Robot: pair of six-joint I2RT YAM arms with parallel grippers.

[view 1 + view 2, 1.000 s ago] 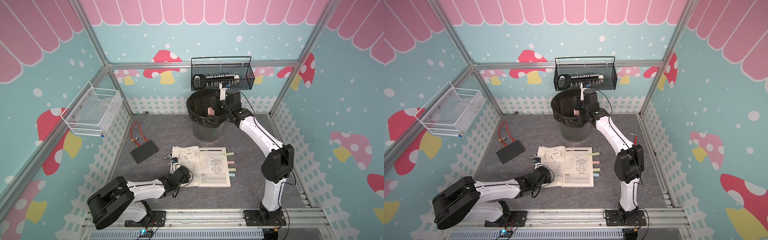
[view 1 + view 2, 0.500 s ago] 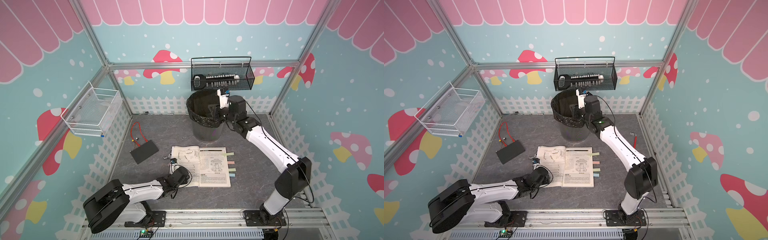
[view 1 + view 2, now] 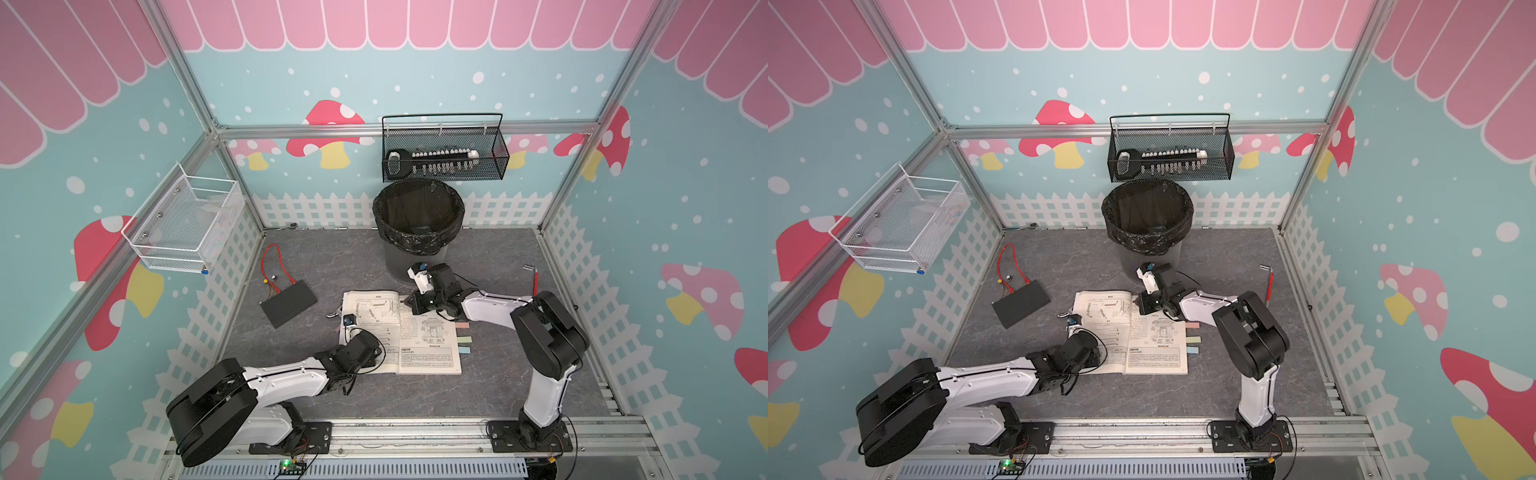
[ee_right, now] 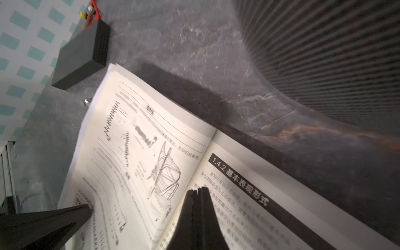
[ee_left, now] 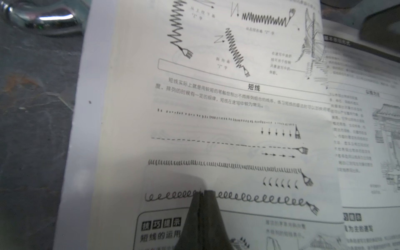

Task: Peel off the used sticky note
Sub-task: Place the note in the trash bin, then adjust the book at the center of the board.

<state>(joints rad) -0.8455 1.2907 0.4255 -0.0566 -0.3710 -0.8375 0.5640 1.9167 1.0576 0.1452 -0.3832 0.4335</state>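
The sticky notes (image 3: pixel 464 339) jut from the open book's (image 3: pixel 428 359) right page edge. They look thin, limp and tearable, so I'd pinch a free end. My right hand (image 4: pixel 198 190), pressed together and empty, hovers over the spine. My left hand (image 5: pixel 203 192), likewise closed, pins the left page.
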